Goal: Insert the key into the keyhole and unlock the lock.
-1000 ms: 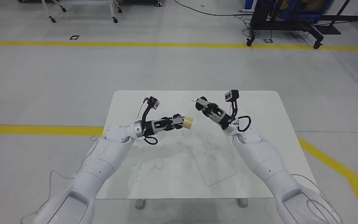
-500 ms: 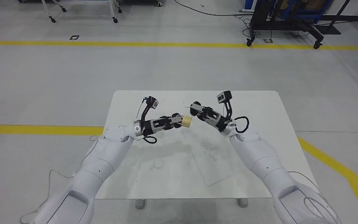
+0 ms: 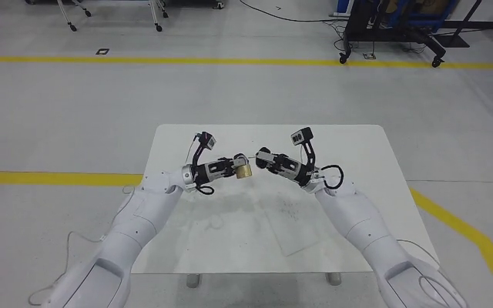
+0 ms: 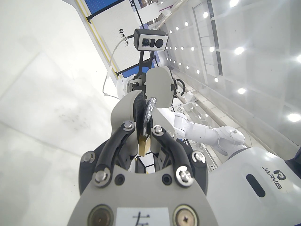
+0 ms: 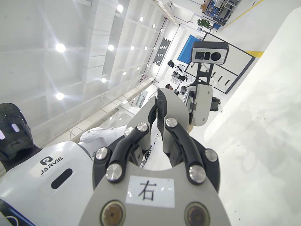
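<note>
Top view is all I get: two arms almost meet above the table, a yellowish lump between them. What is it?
Observer: A brass lock; the left wrist view shows the left gripper clamped on it.
Operator: Is the other arm holding anything?
Observer: The right wrist view shows the right gripper with its ribbed black pads pressed together.
Operator: On what?
Observer: Apparently a thin key, seen in the top view, pointing from it toward the lock.

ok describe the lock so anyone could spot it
Look above the far half of the white table. The lock sits in the jaws of the left gripper. It is the only brass-yellow block among grey and black parts.
</note>
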Tool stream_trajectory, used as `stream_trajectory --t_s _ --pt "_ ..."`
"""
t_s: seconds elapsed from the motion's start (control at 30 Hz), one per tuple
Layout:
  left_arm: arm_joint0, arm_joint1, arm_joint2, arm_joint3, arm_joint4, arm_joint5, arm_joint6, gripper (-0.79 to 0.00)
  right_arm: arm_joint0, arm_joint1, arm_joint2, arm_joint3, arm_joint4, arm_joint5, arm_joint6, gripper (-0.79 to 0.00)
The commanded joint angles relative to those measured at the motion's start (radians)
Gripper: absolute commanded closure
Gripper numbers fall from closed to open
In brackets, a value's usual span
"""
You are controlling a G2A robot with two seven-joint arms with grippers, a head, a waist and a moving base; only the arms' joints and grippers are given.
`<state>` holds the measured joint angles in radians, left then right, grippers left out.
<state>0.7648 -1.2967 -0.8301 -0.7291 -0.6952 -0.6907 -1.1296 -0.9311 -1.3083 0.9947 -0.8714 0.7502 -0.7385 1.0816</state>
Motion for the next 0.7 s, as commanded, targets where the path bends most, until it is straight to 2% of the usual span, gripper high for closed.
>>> stream_trajectory --t_s 0.0,0.3,0.4,0.47,0.5,0.57,0.6,0.63,0.67 --pt "-0.007 0.001 -0.001 0.013 0.011 0.007 -0.006 0.0 -0.006 0.003 0.016 -0.005 0.026 -0.004 -0.004 0.0" --pt "-0.004 0.0 -0.001 0.009 0.008 0.014 0.0 0.0 -0.006 0.003 0.016 -0.005 0.026 -0.004 -0.004 0.0" --pt "0.025 -0.002 -0.014 -0.056 -0.081 0.187 0.019 0.0 -0.006 0.003 0.016 -0.005 0.026 -0.004 -0.004 0.0" --pt "0.033 -0.003 -0.024 -0.082 -0.148 0.35 0.019 0.0 -0.014 0.003 0.019 -0.021 0.03 0.002 -0.013 0.0" --pt "0.034 -0.002 -0.029 -0.092 -0.154 0.387 0.029 0.0 -0.026 0.006 0.028 -0.039 0.036 -0.004 -0.007 0.0" --pt "0.027 -0.004 -0.026 -0.099 -0.167 0.549 0.071 0.0 -0.048 0.017 0.056 -0.071 0.013 -0.018 -0.018 0.0" --pt "0.019 -0.003 -0.025 -0.107 -0.149 0.577 0.093 0.0 -0.062 0.025 0.076 -0.089 -0.007 -0.032 -0.032 0.0" --pt "0.018 -0.004 -0.022 -0.104 -0.16 0.671 0.112 0.0 -0.084 0.036 0.101 -0.126 -0.026 -0.041 -0.041 0.0" --pt "0.007 -0.004 -0.019 -0.108 -0.146 0.712 0.124 0.0 -0.095 0.042 0.116 -0.146 -0.037 -0.044 -0.044 0.0"
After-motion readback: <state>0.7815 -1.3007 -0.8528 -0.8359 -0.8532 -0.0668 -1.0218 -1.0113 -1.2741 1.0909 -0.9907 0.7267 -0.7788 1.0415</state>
